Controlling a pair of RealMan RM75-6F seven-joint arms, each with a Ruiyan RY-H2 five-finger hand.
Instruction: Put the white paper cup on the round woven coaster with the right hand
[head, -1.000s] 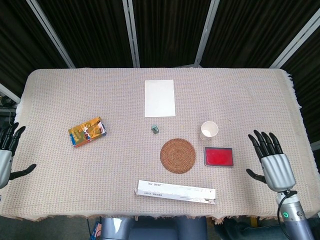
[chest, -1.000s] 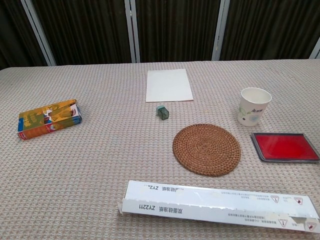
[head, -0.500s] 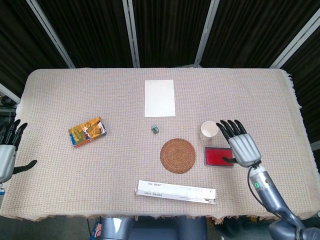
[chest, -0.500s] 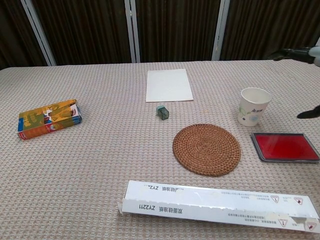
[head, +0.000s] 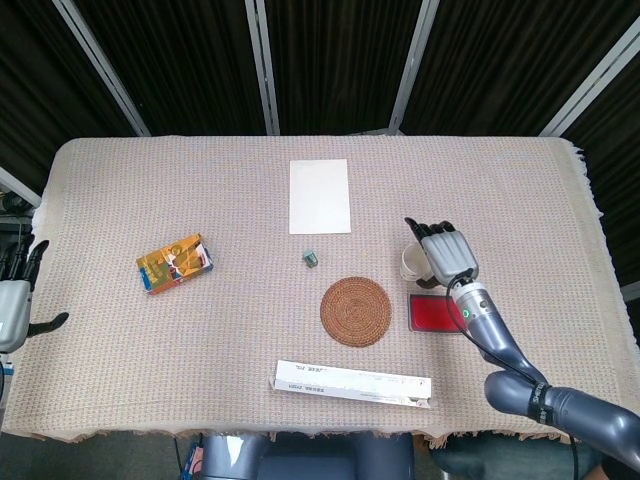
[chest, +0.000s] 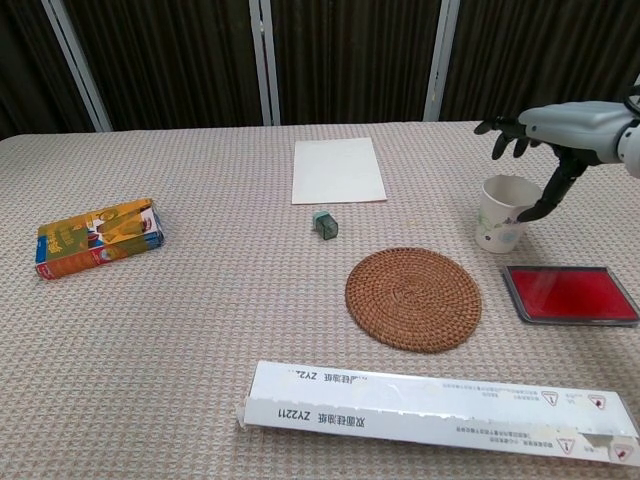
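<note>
Cup unmoved; right hand has arrived above it, fingers spread, grasping nothing.

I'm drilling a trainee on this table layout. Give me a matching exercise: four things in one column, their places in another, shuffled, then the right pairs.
Things:
1. cup
2. coaster
3. red tray
4. paper sheet

Places:
A. far middle of the table
B. right of the coaster, in front of the cup
C. under the right hand
D. between the long white box and the small green block

Pairs: 1-C, 2-D, 3-B, 4-A
</note>
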